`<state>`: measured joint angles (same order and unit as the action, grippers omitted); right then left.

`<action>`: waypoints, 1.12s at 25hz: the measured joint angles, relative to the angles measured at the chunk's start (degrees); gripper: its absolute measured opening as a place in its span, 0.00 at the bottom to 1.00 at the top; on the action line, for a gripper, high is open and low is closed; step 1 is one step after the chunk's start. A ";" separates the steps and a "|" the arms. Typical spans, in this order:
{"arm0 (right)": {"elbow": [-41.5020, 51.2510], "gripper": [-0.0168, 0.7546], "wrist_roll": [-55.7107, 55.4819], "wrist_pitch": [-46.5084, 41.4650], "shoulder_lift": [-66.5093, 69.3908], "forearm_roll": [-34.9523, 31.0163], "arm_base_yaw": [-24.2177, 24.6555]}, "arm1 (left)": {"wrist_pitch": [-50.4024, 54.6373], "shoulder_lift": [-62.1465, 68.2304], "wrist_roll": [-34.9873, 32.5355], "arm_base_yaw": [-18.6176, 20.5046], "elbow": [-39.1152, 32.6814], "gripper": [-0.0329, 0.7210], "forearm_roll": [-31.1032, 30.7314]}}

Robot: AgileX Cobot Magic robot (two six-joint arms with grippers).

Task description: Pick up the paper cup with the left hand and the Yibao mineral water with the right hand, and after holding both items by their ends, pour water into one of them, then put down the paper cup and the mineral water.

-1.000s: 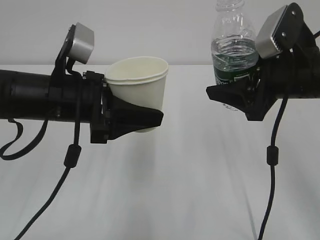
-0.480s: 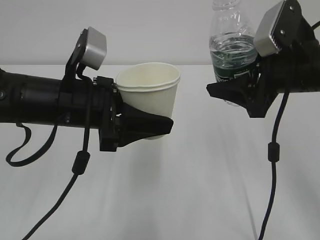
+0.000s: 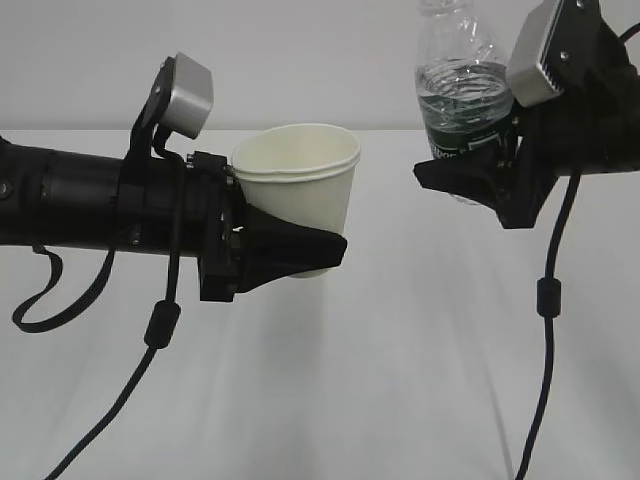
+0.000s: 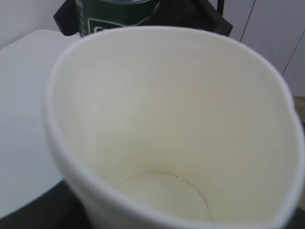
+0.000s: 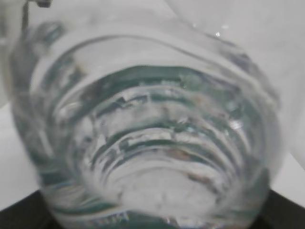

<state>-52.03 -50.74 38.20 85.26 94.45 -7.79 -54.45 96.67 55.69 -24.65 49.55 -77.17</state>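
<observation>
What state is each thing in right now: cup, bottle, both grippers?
paper cup: held off the table, upright, mouth open, inside looks dry and empty.
Yibao mineral water: held off the table, roughly upright, partly full; its top is out of frame.
left hand: shut on the cup's lower part.
right hand: shut on the bottle's lower part.
table: white, nothing resting on it in view.

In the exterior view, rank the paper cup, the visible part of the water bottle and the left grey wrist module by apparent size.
1. Bottle and cup: close, not ranked. The bottle's top is cut off and its base hidden by the right gripper.
2. Grey module: clearly smallest.
</observation>
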 joint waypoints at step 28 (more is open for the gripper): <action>-3.65 0.66 -1.01 -4.07 0.00 7.13 -4.52 | -1.80 0.00 0.10 0.00 0.00 0.64 0.04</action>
<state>-55.67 -51.74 34.13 85.26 101.58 -12.31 -56.25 96.67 55.79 -24.65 49.55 -77.13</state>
